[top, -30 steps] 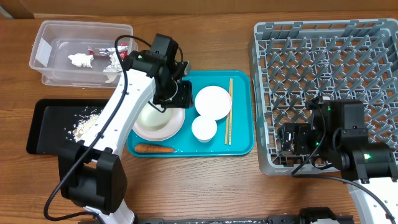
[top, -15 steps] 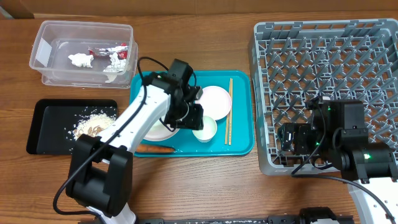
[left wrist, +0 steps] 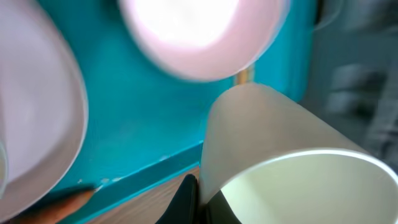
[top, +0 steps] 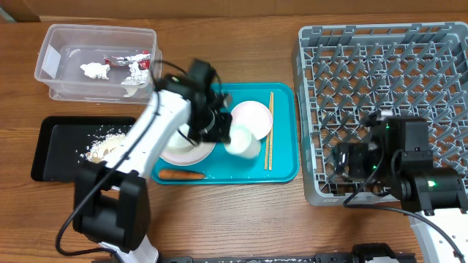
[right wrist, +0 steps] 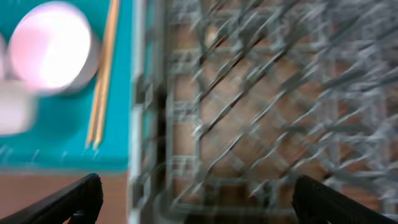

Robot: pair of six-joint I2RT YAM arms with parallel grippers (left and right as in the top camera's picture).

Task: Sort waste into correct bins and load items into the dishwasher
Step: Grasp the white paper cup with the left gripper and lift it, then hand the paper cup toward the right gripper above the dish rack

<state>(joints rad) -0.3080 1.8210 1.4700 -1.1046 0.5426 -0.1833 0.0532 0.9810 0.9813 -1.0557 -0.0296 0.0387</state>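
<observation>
Brown wood-grain counter (top: pixel 241 219), lengthwise plank lines, matte, fills the overhead view. Nothing of the room shows beyond it.

Left hand (top: pixel 228 136) is over the middle of the teal tray (top: pixel 284 166), clamped on the small white cup (top: pixel 243 141). The cup is tipped, between the plate (top: pixel 183 152) and the chopsticks (top: pixel 269 131). Can't tell if it's clear of the tray floor. In the left wrist view the cup (left wrist: pixel 280 155) fills the lower right, mouth toward the camera, with two dark fingers (left wrist: pixel 185 199) at its rim.

Also on the teal tray: a white bowl (top: pixel 252 117) at the back and the carrot (top: pixel 183 174) along the front edge.

Clear tub (top: pixel 51 40) is at back left and holds the wrapper (top: pixel 128 58) and tissue (top: pixel 93 70). Black tray (top: pixel 51 135) sits just in front of it with rice scraps (top: pixel 102 145) at its right end.

Grey dish rack (top: pixel 380 73) is on the right, just beside the teal tray, with no dishes in it.

Right hand (top: pixel 342 164) is over the rack's front-left corner. In the blurred right wrist view the hand (right wrist: pixel 199 205) has its fingers spread wide, holding nothing.
</observation>
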